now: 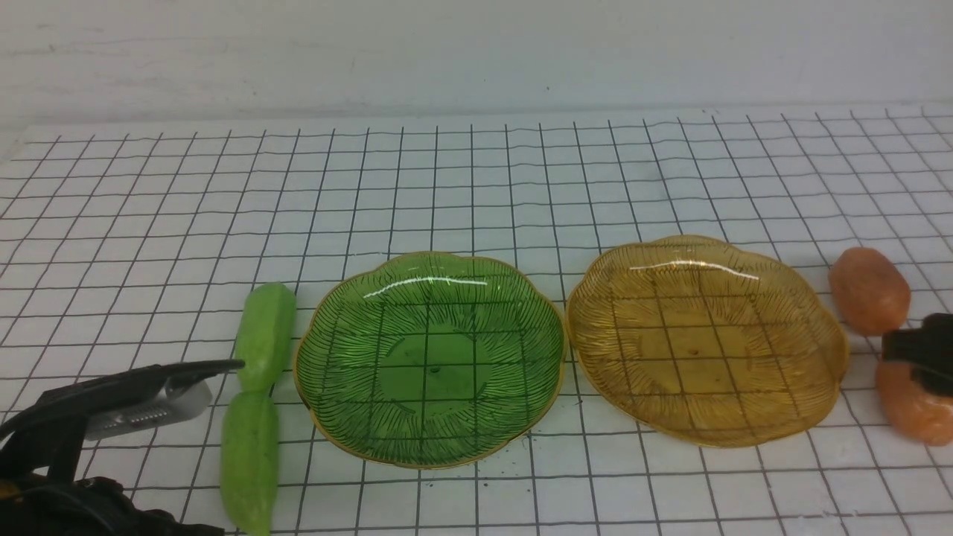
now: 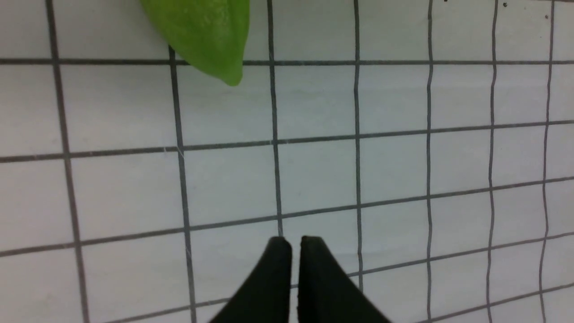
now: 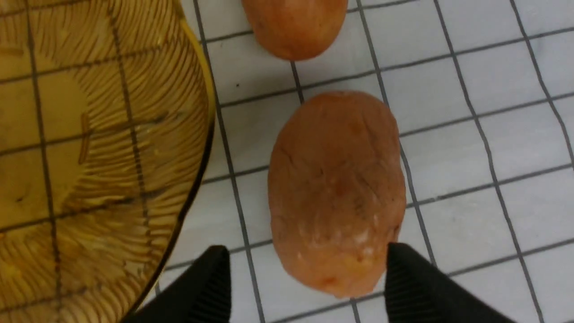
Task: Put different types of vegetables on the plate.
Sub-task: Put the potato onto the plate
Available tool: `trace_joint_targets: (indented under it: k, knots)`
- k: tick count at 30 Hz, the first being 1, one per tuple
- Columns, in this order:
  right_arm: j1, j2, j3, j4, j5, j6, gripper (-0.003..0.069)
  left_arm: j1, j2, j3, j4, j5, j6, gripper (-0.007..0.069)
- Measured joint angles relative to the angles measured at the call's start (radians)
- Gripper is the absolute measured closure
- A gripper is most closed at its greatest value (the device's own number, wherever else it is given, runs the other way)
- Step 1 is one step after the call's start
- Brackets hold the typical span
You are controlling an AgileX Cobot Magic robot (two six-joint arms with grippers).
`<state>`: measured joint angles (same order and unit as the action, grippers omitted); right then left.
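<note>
Two light-green peppers lie end to end left of the green plate [image 1: 428,357]: the far one [image 1: 266,335] and the near one [image 1: 249,461]. My left gripper [image 1: 216,368] hovers just left of them, shut and empty [image 2: 296,240], with a pepper tip [image 2: 206,36] ahead of it. Two orange-brown potatoes lie right of the amber plate [image 1: 707,339]: one farther back [image 1: 869,290], one nearer [image 1: 912,409]. My right gripper [image 1: 919,350] stands open over the nearer potato [image 3: 336,188], its fingers on either side of the potato's end [image 3: 307,251]. Both plates are empty.
The amber plate's rim [image 3: 204,112] lies close beside the right gripper's finger. The farther potato [image 3: 293,24] sits just beyond the nearer one. A white cloth with a black grid [image 1: 476,186] covers the table, and a wall runs behind it.
</note>
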<state>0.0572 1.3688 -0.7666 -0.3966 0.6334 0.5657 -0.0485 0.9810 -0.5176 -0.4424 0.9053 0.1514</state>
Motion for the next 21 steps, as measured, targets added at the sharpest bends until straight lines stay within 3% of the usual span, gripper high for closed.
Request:
trace_joint_targets:
  k: [5, 8, 13, 16, 19, 21]
  knots:
    - [0.0, 0.114, -0.01, -0.181, -0.03, 0.153, 0.0074, 0.0, 0.0, 0.0, 0.0, 0.0, 0.004, 0.0611]
    - [0.0, 0.175, -0.011, -0.308, -0.045, 0.269, 0.0048, 0.0, 0.0, 0.0, 0.0, -0.005, 0.004, 0.0611]
    - [0.0, 0.256, -0.012, -0.403, -0.053, 0.407, 0.0057, 0.0, 0.0, 0.0, 0.0, -0.02, 0.008, 0.0611]
    - [0.0, 0.267, -0.012, -0.41, -0.054, 0.411, 0.0096, 0.0, 0.0, 0.0, 0.0, -0.02, 0.008, 0.0611]
    - [0.0, 0.255, -0.012, -0.41, -0.045, 0.396, 0.0183, 0.0, 0.0, 0.0, 0.0, -0.02, 0.011, 0.0611]
    - [0.0, 0.245, -0.012, -0.41, -0.036, 0.384, 0.0183, 0.0, 0.0, 0.0, 0.0, -0.02, 0.011, 0.0611]
